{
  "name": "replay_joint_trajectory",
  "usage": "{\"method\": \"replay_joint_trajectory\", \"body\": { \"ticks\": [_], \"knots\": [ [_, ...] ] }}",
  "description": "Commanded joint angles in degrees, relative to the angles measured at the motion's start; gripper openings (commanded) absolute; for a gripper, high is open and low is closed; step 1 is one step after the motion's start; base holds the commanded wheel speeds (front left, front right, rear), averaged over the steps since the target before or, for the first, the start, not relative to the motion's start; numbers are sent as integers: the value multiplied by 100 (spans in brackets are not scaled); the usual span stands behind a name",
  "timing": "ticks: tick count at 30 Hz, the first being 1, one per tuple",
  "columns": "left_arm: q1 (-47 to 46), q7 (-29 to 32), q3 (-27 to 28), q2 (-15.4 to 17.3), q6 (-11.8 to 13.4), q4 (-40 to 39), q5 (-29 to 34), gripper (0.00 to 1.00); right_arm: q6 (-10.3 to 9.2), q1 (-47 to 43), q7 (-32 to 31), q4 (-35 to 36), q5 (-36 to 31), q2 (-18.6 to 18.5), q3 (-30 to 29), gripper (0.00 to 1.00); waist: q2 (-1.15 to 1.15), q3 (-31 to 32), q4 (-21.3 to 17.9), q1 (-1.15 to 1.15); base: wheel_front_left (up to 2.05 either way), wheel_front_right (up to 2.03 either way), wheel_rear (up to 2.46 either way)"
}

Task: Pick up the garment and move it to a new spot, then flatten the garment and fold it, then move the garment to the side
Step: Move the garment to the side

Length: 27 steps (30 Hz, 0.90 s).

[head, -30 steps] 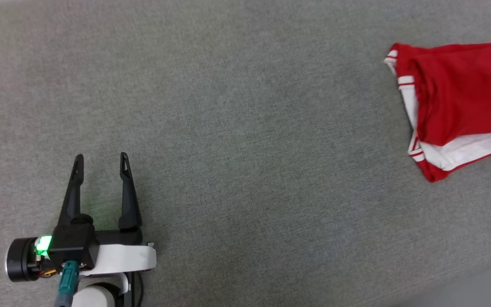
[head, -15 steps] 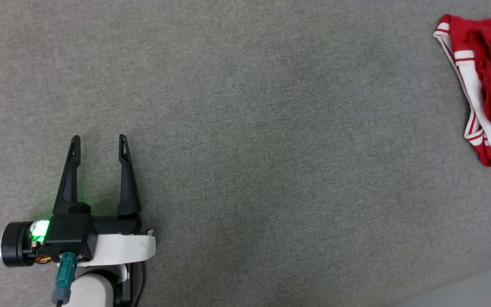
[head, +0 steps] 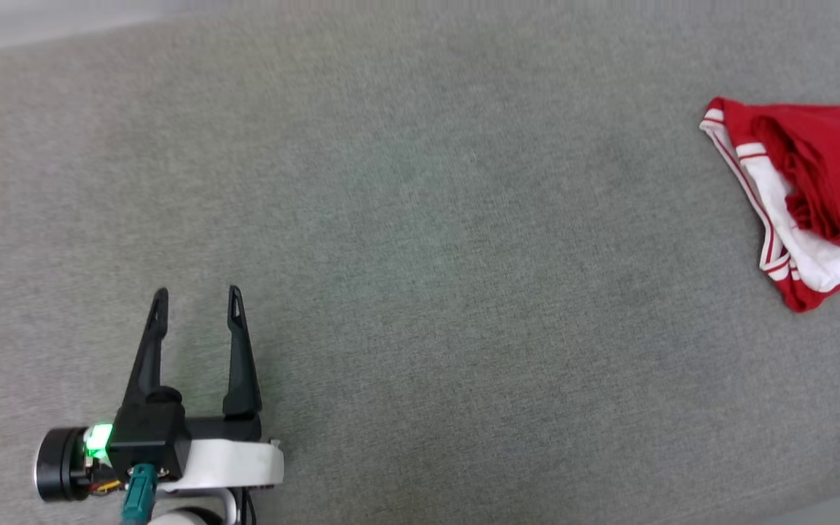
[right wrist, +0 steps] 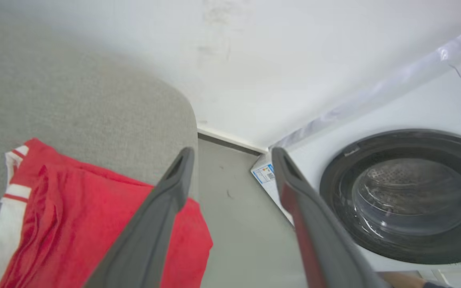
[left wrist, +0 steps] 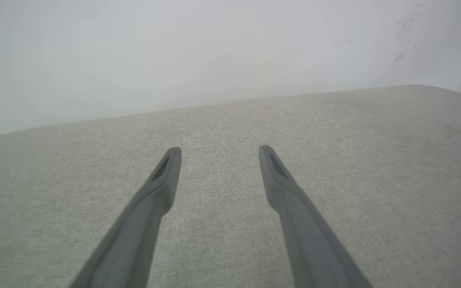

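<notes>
Head view | one garment point(head: 839, 153) | one gripper: left gripper point(head: 197, 292) wide

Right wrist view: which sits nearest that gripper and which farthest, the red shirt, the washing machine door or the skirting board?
1. Red shirt, just below the right gripper, on its left.
2. Washing machine door, off to the right.
3. Skirting board, ahead at the foot of the wall.
</notes>
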State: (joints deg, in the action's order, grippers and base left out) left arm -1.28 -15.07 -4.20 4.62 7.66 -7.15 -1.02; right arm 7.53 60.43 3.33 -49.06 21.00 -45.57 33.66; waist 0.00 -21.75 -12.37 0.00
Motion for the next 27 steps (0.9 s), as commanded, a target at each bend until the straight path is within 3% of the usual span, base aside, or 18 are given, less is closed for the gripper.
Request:
{"method": "replay_joint_trajectory", "body": {
  "ticks": [1,5,8,13,18,27],
  "knots": [
    [112,-13,21,-26,39,7,-19,100,-8,-27,182,2,-156,100,-60,100,0,262,109,0,0,0,0],
    [282,-13,52,-58,13,40,-84,100,-7,-183,955,80,-612,515,-531,100,0,516,247,0,0,0,0],
    [354,-13,56,-74,14,62,-100,100,-7,-395,1159,429,-1013,851,-929,100,0,669,392,0,0,0,0],
    [429,-13,15,-103,-20,113,-116,100,-7,-1168,1177,1977,-1546,1408,-1759,100,0,834,624,0,0,0,0],
    [455,-13,16,-132,-23,196,-167,100,-7,-2173,1181,3280,-1627,2065,-2263,100,0,977,793,0,0,0,0],
    [565,-13,7,-162,-58,332,-222,100,-7,-3767,1181,4184,-1525,2948,-2705,100,0,1233,969,0,0,0,0]
  ]
}}
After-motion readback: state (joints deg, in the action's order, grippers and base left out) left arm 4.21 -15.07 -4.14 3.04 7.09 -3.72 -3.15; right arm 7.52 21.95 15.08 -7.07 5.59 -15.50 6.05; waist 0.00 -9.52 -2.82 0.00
